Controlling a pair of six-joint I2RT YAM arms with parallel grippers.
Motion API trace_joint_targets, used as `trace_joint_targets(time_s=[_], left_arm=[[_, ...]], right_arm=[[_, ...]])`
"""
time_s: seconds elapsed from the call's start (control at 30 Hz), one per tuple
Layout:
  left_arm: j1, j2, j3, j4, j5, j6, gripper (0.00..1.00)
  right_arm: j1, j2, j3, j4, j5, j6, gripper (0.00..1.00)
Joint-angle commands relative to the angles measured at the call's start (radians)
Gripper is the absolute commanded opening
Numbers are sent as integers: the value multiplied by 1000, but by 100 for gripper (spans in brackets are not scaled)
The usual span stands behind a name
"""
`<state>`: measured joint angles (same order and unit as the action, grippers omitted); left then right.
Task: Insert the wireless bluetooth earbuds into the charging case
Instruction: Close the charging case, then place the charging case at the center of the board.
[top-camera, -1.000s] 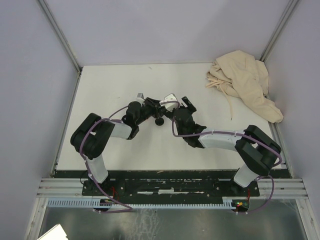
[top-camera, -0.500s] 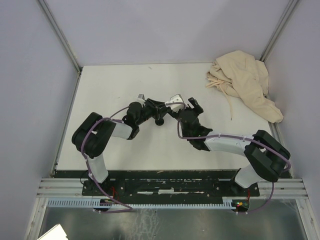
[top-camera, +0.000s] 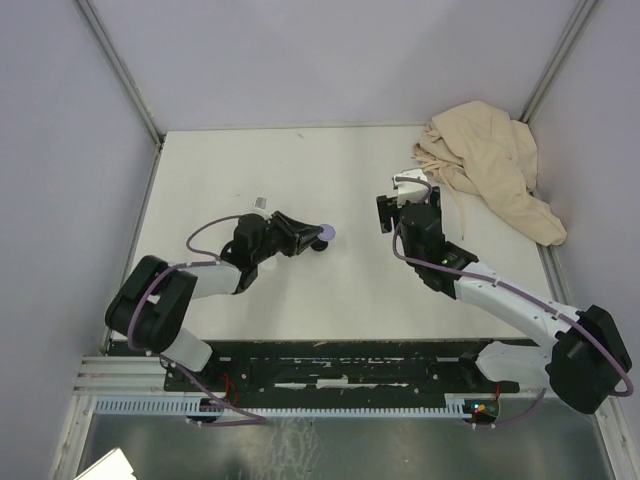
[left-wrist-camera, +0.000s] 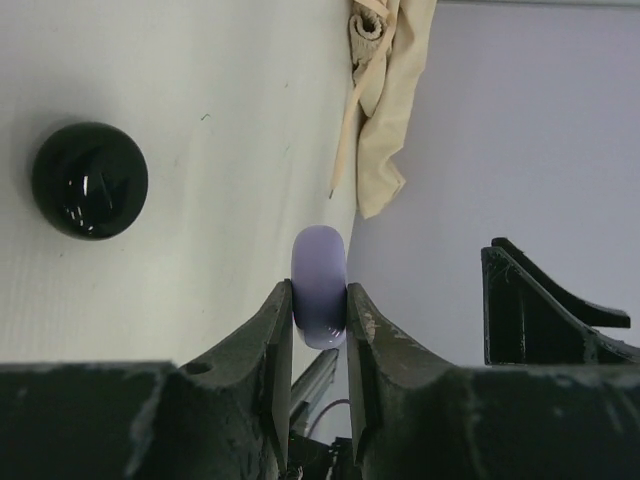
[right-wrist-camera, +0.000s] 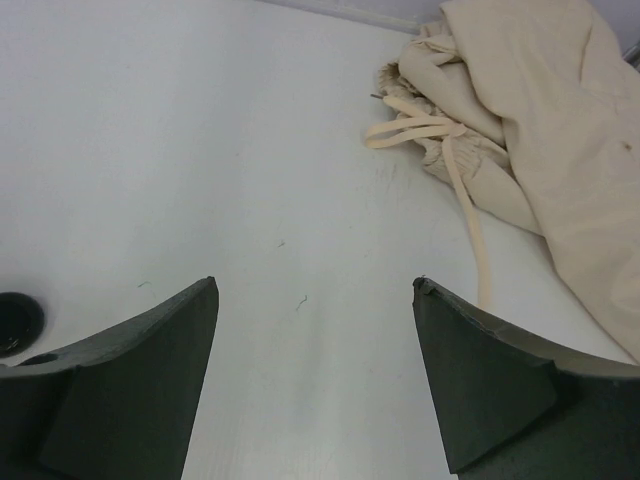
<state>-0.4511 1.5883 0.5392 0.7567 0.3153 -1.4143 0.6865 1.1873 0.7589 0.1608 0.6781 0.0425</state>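
Note:
My left gripper (top-camera: 310, 240) (left-wrist-camera: 318, 300) is shut on a lavender round disc (left-wrist-camera: 318, 270), held on edge well above the table; the disc also shows in the top view (top-camera: 326, 233). A glossy black round disc (left-wrist-camera: 90, 180) lies on the table close beside it and shows at the left edge of the right wrist view (right-wrist-camera: 15, 322). My right gripper (top-camera: 408, 198) (right-wrist-camera: 315, 285) is open and empty over bare table, to the right of the discs. No stemmed earbuds are in view.
A crumpled beige cloth (top-camera: 490, 165) (right-wrist-camera: 540, 120) with a loose strap lies at the back right corner, just beyond my right gripper. Walls close the table on three sides.
The two grippers were together at the table's middle. My right arm has swung away to the right and back, towards the cloth. My left arm has drawn back left, holding the lavender disc.

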Motion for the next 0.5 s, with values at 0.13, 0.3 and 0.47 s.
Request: trace_joint_targets(time_s=[0.13,0.3,0.47], left_arm=[[-4,-252,-33,-344,-144,355,3],[-3,-252,-71,-369,-150,391,3],[-4,-220,-123,-336,-143,399,3]], right_arm=[[3,25,59,-95,-107,94,86],[-1,42,86,-140,-137,129,88],[-11,83,131,-204,-155,159,89]])
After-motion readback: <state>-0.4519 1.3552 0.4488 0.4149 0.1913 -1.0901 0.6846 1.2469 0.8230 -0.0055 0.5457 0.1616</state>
